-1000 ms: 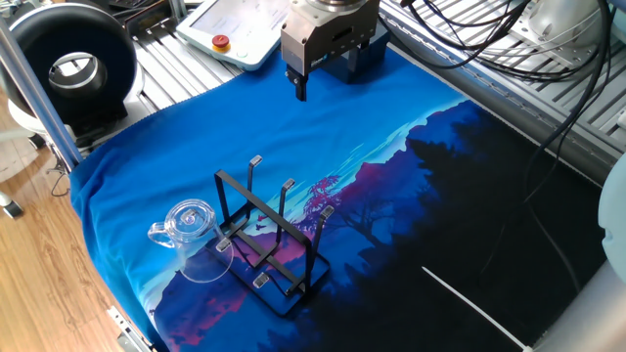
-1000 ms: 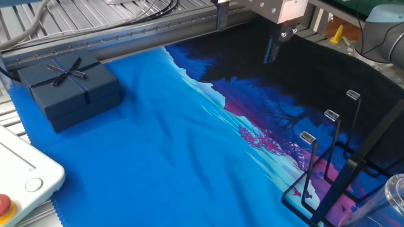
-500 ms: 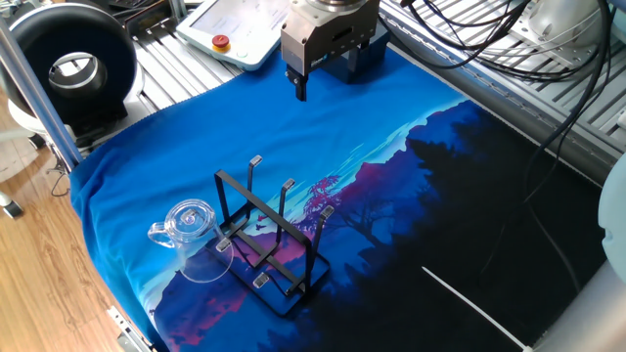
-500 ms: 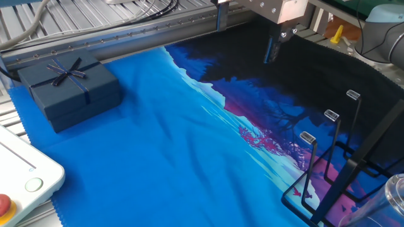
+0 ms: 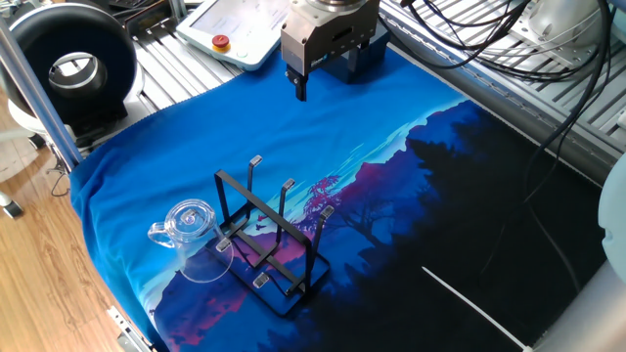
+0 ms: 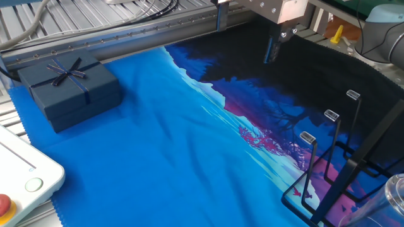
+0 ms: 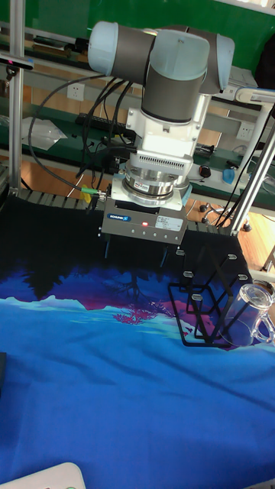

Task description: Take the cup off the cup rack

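Nearest me, the cup [image 5: 196,238] sits tilted over an outer prong of the cup rack [image 5: 274,249], which stands on the blue-draped surface [image 5: 391,127]. Well beyond them my hand [image 7: 135,256] hovers above the surface, fingers spread wide, holding nothing.

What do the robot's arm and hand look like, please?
The arm has rounded pale grey-blue joint caps around a dark grey section, then a white ribbed collar. Black cables loop beside it. The hand is a silver-grey boxy block with a pale label strip, a small red light and two thin dark fingers.
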Motion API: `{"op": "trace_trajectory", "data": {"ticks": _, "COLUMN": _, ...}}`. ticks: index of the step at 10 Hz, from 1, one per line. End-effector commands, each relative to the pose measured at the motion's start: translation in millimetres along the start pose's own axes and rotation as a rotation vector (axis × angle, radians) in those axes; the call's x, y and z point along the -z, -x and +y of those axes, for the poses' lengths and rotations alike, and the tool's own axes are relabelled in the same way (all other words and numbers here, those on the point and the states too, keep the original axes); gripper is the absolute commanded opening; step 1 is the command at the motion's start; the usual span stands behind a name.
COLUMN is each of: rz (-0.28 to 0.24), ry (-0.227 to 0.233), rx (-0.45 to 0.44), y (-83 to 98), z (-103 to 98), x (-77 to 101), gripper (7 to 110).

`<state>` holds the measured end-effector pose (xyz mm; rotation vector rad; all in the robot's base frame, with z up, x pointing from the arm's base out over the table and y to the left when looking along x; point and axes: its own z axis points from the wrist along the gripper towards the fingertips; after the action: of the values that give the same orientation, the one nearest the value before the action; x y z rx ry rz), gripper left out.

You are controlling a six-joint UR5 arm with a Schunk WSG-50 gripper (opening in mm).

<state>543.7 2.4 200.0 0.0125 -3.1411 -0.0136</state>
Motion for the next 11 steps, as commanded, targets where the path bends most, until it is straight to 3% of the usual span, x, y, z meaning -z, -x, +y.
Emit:
{"op": "trace_trajectory", "data": {"ticks": 1, "rz": 0.18, "ry": 0.037, "rx": 0.14, "y": -45.4, "z": 8.2, "x": 4.2, "gripper": 109}}
{"op": "trace_trajectory", "data": {"ticks": 2, "rz": 0.18, "ry": 0.037, "rx": 0.14, "y": -45.3, "z": 8.4, "x": 4.3, "gripper": 7}}
{"op": "trace_trajectory", "data": {"ticks": 11, "rz": 0.179, "ry": 0.029, "rx": 0.141, "y": -45.3, "z": 7.1, "x": 3.4, "gripper": 7}}
